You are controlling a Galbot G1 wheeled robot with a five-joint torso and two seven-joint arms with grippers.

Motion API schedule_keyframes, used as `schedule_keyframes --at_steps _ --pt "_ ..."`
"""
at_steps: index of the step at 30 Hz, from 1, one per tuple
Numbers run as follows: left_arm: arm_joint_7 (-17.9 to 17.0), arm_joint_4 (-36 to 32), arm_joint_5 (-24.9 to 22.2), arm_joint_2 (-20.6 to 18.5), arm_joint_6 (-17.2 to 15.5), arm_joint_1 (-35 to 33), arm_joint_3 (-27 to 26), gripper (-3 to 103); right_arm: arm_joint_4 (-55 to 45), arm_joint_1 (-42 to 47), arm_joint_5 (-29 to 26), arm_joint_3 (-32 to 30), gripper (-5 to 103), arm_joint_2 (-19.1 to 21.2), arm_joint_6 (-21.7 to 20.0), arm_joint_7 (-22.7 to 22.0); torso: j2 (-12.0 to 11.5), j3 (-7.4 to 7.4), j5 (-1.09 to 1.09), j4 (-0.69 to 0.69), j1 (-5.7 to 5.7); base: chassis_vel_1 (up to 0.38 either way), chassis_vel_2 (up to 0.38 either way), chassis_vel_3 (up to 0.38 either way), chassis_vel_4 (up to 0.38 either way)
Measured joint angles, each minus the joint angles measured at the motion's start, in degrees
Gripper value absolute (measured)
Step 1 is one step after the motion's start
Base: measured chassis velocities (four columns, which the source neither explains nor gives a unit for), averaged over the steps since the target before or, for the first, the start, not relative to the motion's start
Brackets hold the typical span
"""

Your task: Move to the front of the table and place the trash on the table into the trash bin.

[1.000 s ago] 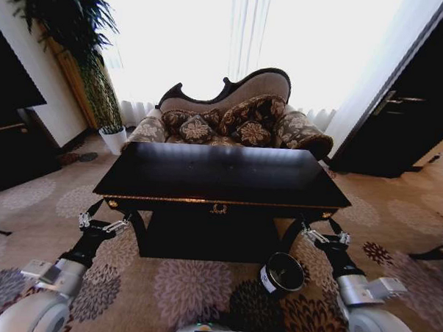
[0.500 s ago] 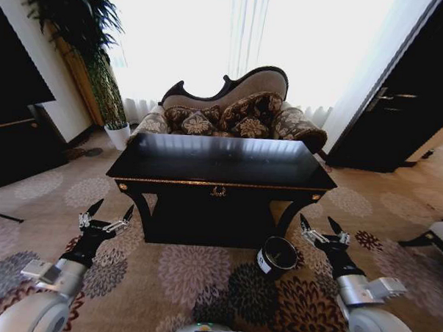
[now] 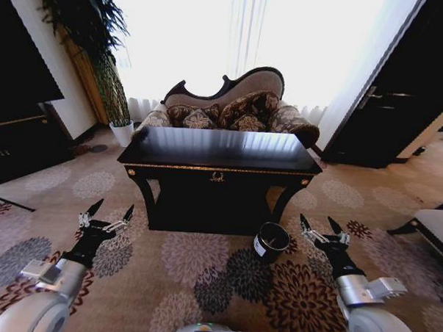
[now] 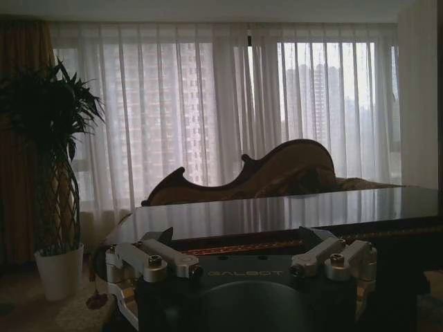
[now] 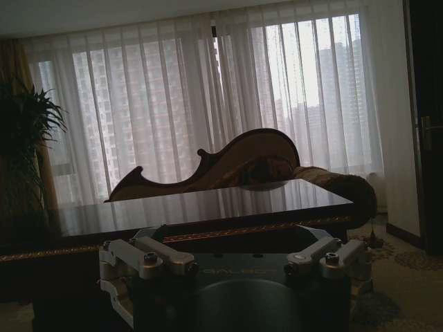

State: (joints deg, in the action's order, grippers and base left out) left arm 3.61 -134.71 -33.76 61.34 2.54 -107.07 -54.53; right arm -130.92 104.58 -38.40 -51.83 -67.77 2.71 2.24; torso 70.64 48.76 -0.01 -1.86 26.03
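Left gripper [image 3: 106, 215] and right gripper [image 3: 321, 225] — seemingly both spread wide, empty.

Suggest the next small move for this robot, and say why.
Probably keep backing away from the table: its top is clear, the trash bin on the floor before its right end. The left gripper and right gripper hang open and low, far short of it.

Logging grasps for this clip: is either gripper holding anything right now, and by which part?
Nothing is held. The left gripper and right gripper both hang open and empty above the carpet, short of the glossy black table.
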Motion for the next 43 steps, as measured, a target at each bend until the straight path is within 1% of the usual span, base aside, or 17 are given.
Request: schedule_keyframes --at_steps 32,37,43 --pt "0.0 0.0 0.0 0.0 0.0 0.0 0.0 100 0.0 0.0 0.0 0.0 100 0.0 0.0 0.0 0.0 -0.01 -0.02 0.01 -0.01 0.178 -0.175 -0.177 0.179" --pt "0.0 0.0 0.0 0.0 0.0 0.0 0.0 100 0.0 0.0 0.0 0.0 100 0.0 0.0 0.0 0.0 -0.02 0.00 -0.02 -0.05 0.194 -0.201 -0.213 0.175" --pt "0.0 0.0 0.0 0.0 0.0 0.0 0.0 100 0.0 0.0 0.0 0.0 100 0.0 0.0 0.0 0.0 -0.03 0.00 0.01 -0.07 0.084 -0.083 -0.077 0.121"
